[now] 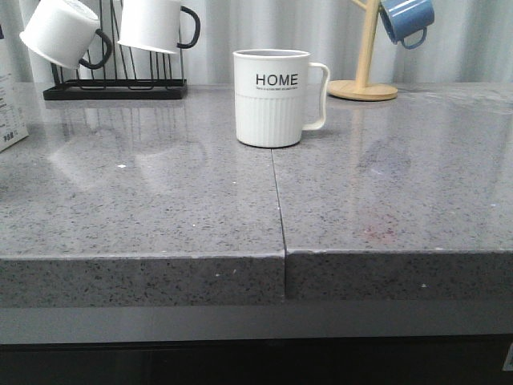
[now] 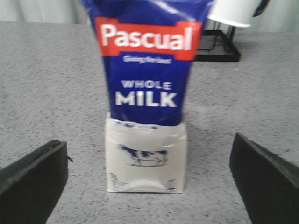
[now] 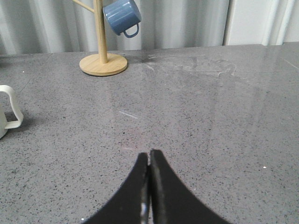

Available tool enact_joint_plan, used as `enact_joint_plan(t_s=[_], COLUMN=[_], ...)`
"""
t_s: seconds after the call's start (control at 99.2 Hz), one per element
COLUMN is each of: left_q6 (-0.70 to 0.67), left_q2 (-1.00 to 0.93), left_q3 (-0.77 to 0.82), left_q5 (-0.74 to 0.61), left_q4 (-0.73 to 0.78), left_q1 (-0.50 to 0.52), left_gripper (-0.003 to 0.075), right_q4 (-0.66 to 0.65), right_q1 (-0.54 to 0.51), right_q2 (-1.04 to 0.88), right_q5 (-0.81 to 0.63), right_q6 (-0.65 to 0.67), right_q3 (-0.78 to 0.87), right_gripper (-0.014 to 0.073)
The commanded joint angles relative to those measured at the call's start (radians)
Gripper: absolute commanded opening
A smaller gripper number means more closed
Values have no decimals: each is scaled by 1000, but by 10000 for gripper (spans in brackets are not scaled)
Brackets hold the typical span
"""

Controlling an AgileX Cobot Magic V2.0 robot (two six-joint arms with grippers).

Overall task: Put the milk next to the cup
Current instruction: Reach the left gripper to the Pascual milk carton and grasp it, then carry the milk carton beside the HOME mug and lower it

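One milk (image 2: 145, 116) carton, marked "Pascual WHOLE MILK", stands upright between the spread fingers of the left gripper (image 2: 149, 182), untouched and far left of the "HOME" cup (image 1: 272, 98). Two white mugs (image 1: 152, 22) hang behind the cup. Right gripper (image 3: 149, 186) is clenched, empty.

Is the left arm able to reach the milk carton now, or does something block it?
Probably yes. The left gripper is open, its fingers apart on both sides of the upright milk carton.

Glossy speckled stone table (image 1: 160, 200), glazed ceramic cup (image 1: 271, 104), wooden stand (image 1: 365, 80).
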Motion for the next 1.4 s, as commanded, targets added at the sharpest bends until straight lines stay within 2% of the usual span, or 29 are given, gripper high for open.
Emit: enact_joint_plan(t_s=[0.0, 0.846, 1.038, 1.139, 1.31, 1.391], left_q6=[2, -1, -1, -1, -1, -1], left_q2=[25, 310, 343, 343, 343, 343], left_q3=[-50, -306, -323, -323, -323, -325], left_q5=[-105, -108, -139, -148, -162, -166], left_q4=[5, 5, 5, 5, 5, 5], left_q1=[23, 14, 14, 14, 14, 14], left_gripper=[671, 671, 662, 567, 274, 171], right_q4=[-10, -10, -10, -10, -10, -10], right_q1=[0, 0, 0, 0, 0, 0], right_q2=[5, 5, 5, 5, 5, 5], right_q5=[-67, -68, -68, -68, -68, -68], right_q6=[-1, -1, -1, -1, -1, -1], right_q3=[-28, -28, -28, -28, -28, -28], right_gripper=[-120, -120, -120, -120, -120, -120])
